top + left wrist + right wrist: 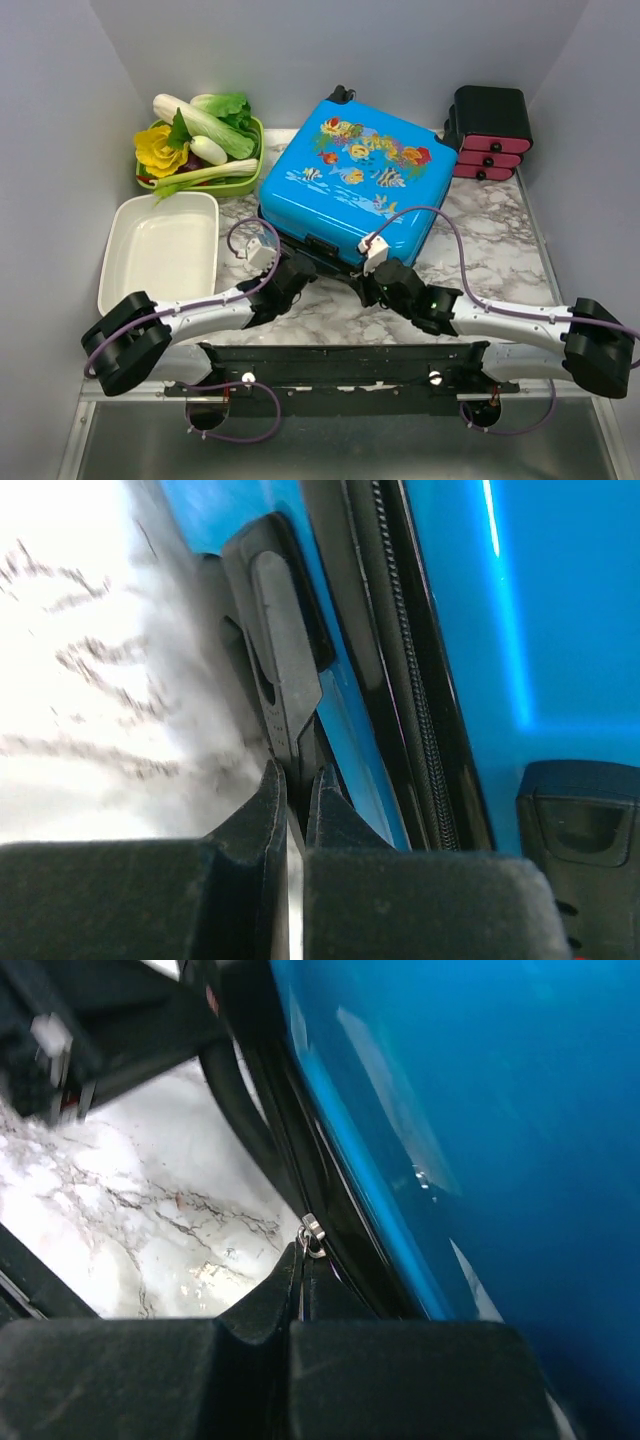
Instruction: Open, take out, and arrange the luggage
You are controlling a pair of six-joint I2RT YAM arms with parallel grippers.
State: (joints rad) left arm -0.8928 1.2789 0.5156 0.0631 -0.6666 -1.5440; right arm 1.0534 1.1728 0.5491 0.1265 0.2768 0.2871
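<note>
The luggage (pixel 350 180), a bright-blue hard-shell suitcase with fish prints, lies flat and closed in the middle of the marble table. My left gripper (pixel 290 278) is at its near left edge. In the left wrist view the left gripper (pixel 297 772) is shut on the lower end of a black side handle (pixel 283 670). My right gripper (pixel 375 282) is at the near edge. In the right wrist view the right gripper (pixel 301 1257) is shut on the zipper pull, whose silver ring (pixel 313 1234) shows just above the tips, against the black zipper band (pixel 300 1150).
A white rectangular dish (pixel 160 250) stands left of the suitcase. A green basket of toy vegetables (pixel 200 150) is at the back left. A black box with pink drawers (pixel 490 135) is at the back right. A black suitcase lock (pixel 580 830) shows beside the left gripper.
</note>
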